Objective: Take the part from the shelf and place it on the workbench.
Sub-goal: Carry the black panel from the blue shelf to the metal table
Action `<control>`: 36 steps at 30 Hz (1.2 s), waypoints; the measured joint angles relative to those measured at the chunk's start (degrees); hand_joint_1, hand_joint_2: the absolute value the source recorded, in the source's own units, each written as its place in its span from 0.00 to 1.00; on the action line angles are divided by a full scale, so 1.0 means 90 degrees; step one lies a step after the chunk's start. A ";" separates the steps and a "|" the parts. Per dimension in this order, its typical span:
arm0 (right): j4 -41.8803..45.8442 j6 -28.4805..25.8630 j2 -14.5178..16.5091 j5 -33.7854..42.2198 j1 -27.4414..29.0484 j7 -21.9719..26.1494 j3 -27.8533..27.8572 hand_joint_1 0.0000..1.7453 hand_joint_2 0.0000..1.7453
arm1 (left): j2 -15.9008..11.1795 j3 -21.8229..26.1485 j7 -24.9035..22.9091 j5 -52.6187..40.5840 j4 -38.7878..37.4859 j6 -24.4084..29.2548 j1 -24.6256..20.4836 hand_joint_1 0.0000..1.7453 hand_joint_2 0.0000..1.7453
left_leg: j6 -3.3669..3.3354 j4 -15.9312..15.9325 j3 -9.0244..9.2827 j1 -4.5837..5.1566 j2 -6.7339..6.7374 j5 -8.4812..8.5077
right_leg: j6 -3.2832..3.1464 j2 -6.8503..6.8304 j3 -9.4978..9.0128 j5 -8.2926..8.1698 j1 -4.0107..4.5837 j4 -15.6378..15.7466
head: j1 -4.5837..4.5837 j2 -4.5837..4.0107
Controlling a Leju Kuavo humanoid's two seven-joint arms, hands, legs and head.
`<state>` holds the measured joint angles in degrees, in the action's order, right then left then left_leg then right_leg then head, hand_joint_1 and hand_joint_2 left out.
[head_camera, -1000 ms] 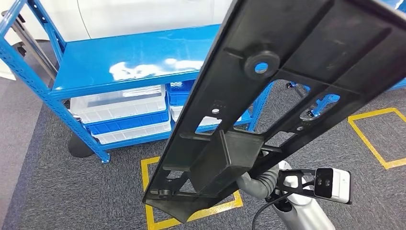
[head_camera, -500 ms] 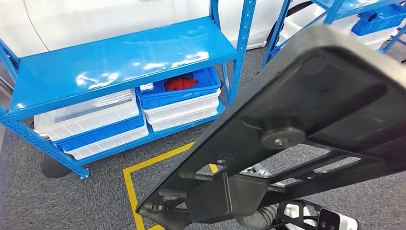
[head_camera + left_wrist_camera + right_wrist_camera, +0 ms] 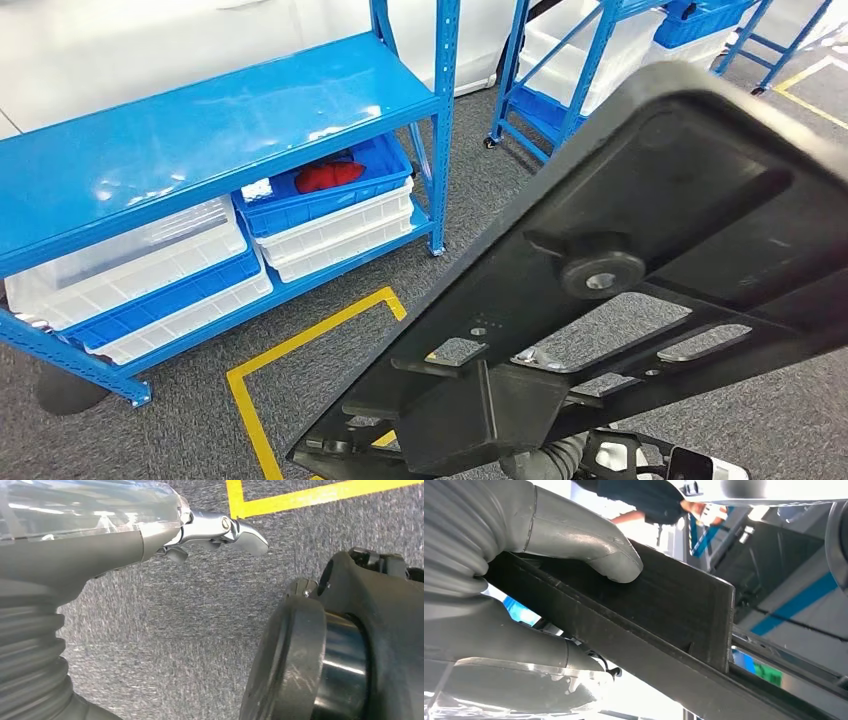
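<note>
A large black plastic part [image 3: 640,260], flat with ribs, slots and a round boss, is held up tilted close in front of my head camera and hides the floor at the right. In the right wrist view my right hand [image 3: 539,530] grips the part [image 3: 674,615] by its edge, thumb pressed on one face and fingers under the other. Its grey ribbed wrist [image 3: 555,462] pokes out below the part. My left hand [image 3: 100,545] hangs over grey carpet, holding nothing, its fingers [image 3: 220,530] stretched out.
A blue steel shelf [image 3: 200,130] stands at the left, with white and blue bins [image 3: 330,215] on its lower level, one holding something red [image 3: 320,177]. A second blue rack [image 3: 560,70] stands behind. Yellow tape [image 3: 300,345] marks the carpet. A person's dark sleeve [image 3: 639,492] is near.
The whole picture has shifted: the camera has turned, the blue shelf slid leftward in the picture and a second rack came into sight. The black part stays held in my right hand.
</note>
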<state>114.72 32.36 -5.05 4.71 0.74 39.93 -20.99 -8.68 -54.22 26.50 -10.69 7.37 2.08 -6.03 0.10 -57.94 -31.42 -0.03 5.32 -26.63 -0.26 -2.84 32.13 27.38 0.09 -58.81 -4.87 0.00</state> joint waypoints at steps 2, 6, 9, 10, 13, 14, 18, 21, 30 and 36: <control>-0.0003 0.0066 0.0080 -0.0009 0.0040 0.0001 0.0069 1.00 1.00 | -0.0025 0.0027 -0.0031 0.0000 0.0000 -0.0052 -0.0004 0.00 1.00 | 0.0073 -0.0021 0.0002 -0.0008 0.0003 -0.0042 | -0.0083 0.0121 0.0007 -0.0054 -0.0031 0.0051 | 0.0000 0.0000; -0.0035 0.0082 0.0205 -0.0033 0.0043 0.0000 0.0162 1.00 1.00 | -0.0145 0.0110 -0.0081 -0.0004 -0.0005 -0.0164 0.0036 0.00 1.00 | 0.0167 -0.1162 -0.0456 -0.0055 -0.0472 -0.0753 | -0.0196 0.0345 0.0043 -0.0144 -0.0070 0.0107 | 0.0001 0.0000; -0.0091 0.0136 0.0220 -0.0015 0.0054 -0.0004 0.0245 1.00 1.00 | -0.0285 0.0322 -0.0157 -0.0019 -0.0009 -0.0191 0.0079 0.00 1.00 | 0.0188 -0.1657 -0.0659 -0.0066 -0.0536 -0.0807 | -0.0193 0.0569 0.0085 -0.0164 -0.0064 0.0070 | 0.0000 0.0000; -0.0112 0.0164 0.0219 0.0014 0.0050 -0.0005 0.0278 1.00 1.00 | -0.0351 0.0429 -0.0197 -0.0019 -0.0010 -0.0186 0.0081 0.00 1.00 | 0.0182 -0.1365 -0.0517 -0.0073 -0.0565 -0.0601 | -0.0184 0.0645 0.0092 -0.0165 -0.0065 0.0048 | 0.0000 0.0000; -0.0171 0.0197 0.0218 0.0104 0.0013 -0.0004 0.0381 1.00 1.00 | -0.0537 0.0692 -0.0298 -0.0015 -0.0010 -0.0177 0.0086 0.00 1.00 | 0.0139 -0.0204 0.0015 -0.0109 -0.0961 -0.0133 | -0.0111 0.0847 0.0147 -0.0162 -0.0061 -0.0028 | 0.0001 0.0000; -0.0188 0.0197 0.0217 0.0119 0.0003 -0.0003 0.0408 1.00 1.00 | -0.0574 0.0746 -0.0312 -0.0010 -0.0010 -0.0176 0.0088 0.00 1.00 | 0.0121 -0.0054 0.0073 -0.0107 -0.1062 -0.0117 | -0.0068 0.0912 0.0182 -0.0175 -0.0068 -0.0042 | 0.0001 0.0000; -0.0231 0.0204 0.0213 0.0152 -0.0015 -0.0004 0.0480 1.00 1.00 | -0.0637 0.0893 -0.0323 -0.0044 -0.0010 -0.0161 0.0080 0.00 1.00 | -0.0016 0.0035 0.0081 -0.0111 -0.0865 -0.0059 | 0.0100 0.0926 0.0313 -0.0162 -0.0085 -0.0131 | 0.0001 0.0000; -0.0281 0.0263 0.0196 0.0271 -0.0059 -0.0003 0.0548 1.00 1.00 | -0.0642 0.1110 -0.0404 -0.0075 -0.0010 -0.0054 0.0118 0.00 1.00 | -0.0110 0.0070 0.0069 -0.0097 -0.0614 -0.0028 | 0.0171 0.0453 0.0763 0.0377 -0.0087 -0.1085 | 0.0001 0.0000; -0.0523 0.0538 0.0103 0.0501 -0.0112 0.0001 0.1023 1.00 1.00 | -0.0739 0.1623 -0.0535 -0.0074 -0.0016 0.0153 0.0192 0.00 1.00 | -0.0006 0.0044 0.0085 -0.0025 -0.0054 -0.0081 | 0.0017 -0.0060 0.0135 -0.0103 -0.0004 0.0008 | 0.0002 0.0000; -0.0585 0.0636 0.0120 0.0489 -0.0089 0.0001 0.1300 1.00 1.00 | -0.0848 0.1602 -0.0518 -0.0069 -0.0041 0.0102 0.0186 0.00 1.00 | 0.0174 -0.0857 -0.0265 -0.0071 -0.0429 -0.0676 | -0.0178 0.0285 0.0129 -0.0204 -0.0053 0.0122 | 0.0000 0.0000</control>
<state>109.45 38.09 -3.98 9.11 -0.06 39.94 -9.28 -16.31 -39.80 21.84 -11.31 6.99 2.99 -4.35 1.67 -65.65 -33.80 -0.66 1.45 -32.72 -1.87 -0.27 33.29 25.54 -0.38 -57.71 -4.87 0.00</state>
